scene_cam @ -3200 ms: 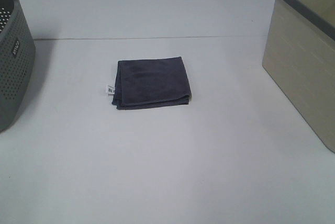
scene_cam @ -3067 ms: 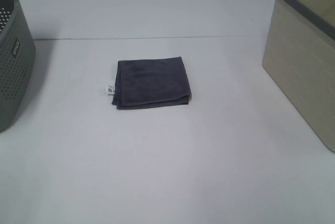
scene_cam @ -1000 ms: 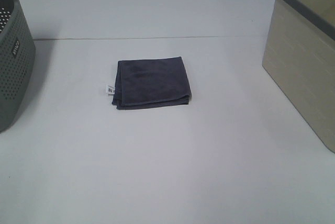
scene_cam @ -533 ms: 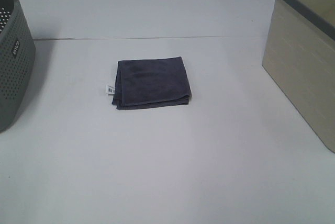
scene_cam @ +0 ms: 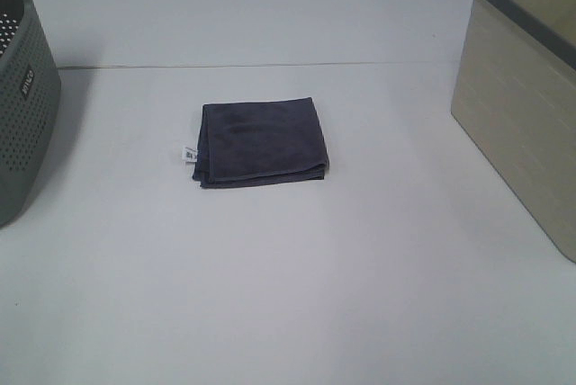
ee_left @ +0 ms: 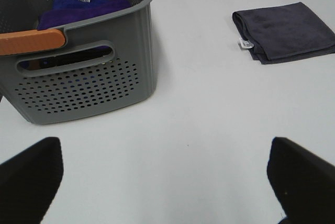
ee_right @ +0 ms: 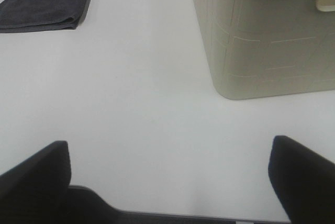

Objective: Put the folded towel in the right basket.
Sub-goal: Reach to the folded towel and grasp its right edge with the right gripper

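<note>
A dark grey folded towel (scene_cam: 262, 142) with a small white tag lies flat on the white table, near the middle. It also shows in the left wrist view (ee_left: 285, 31) and in the right wrist view (ee_right: 46, 0). The beige basket with a dark rim (scene_cam: 522, 102) stands at the right; the right wrist view shows its wall (ee_right: 267, 46). Neither arm appears in the exterior high view. My left gripper (ee_left: 167, 174) is open and empty, far from the towel. My right gripper (ee_right: 170, 174) is open and empty, near the beige basket.
A grey perforated basket (scene_cam: 22, 106) stands at the left edge. In the left wrist view the grey basket (ee_left: 78, 77) holds a purple cloth (ee_left: 84, 7) and has an orange handle (ee_left: 31, 41). A seam (scene_cam: 270, 66) crosses the table behind the towel.
</note>
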Robot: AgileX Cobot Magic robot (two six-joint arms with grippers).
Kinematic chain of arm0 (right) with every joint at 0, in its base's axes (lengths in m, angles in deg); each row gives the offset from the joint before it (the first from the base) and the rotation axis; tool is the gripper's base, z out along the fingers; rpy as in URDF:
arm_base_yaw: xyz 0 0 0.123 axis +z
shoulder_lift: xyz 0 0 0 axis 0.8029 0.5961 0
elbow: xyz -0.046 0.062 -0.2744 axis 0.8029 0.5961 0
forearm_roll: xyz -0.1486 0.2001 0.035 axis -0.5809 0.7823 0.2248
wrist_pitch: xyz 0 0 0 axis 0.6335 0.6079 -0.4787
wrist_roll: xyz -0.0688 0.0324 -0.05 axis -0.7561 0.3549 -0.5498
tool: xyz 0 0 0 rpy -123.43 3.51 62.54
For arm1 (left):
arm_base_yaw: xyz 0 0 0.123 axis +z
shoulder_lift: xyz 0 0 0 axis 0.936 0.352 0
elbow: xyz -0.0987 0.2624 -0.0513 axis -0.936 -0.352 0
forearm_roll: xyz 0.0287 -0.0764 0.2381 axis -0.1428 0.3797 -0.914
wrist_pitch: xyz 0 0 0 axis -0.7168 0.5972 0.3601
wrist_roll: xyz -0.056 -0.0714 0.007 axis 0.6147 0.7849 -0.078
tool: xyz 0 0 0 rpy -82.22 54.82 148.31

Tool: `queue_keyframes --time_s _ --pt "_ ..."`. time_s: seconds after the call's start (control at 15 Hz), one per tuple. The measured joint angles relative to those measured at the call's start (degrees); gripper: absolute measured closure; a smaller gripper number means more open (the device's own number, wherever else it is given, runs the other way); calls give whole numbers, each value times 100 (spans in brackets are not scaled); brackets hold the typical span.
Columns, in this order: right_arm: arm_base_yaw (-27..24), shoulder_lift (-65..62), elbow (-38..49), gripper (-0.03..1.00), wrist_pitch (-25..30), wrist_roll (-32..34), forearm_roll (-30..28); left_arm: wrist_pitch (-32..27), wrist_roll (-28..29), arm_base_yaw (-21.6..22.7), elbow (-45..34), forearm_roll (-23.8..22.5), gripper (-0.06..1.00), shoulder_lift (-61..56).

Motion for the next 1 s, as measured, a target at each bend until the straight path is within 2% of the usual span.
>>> queue_keyframes --time_s 0.27,0.47,0.73,1.0 --pt "0 0 0 -2 0 0 0 0 0 0 0 0 -5 0" --pt "0 985 -504 -2 57 0 0 0 0 0 0 0 -5 0" --pt "0 4097 -2888 -2 607 132 115 0 0 0 0 17 -5 0" --pt "0 6280 -4624 -2 613 138 126 0 0 0 0 17 -5 0"
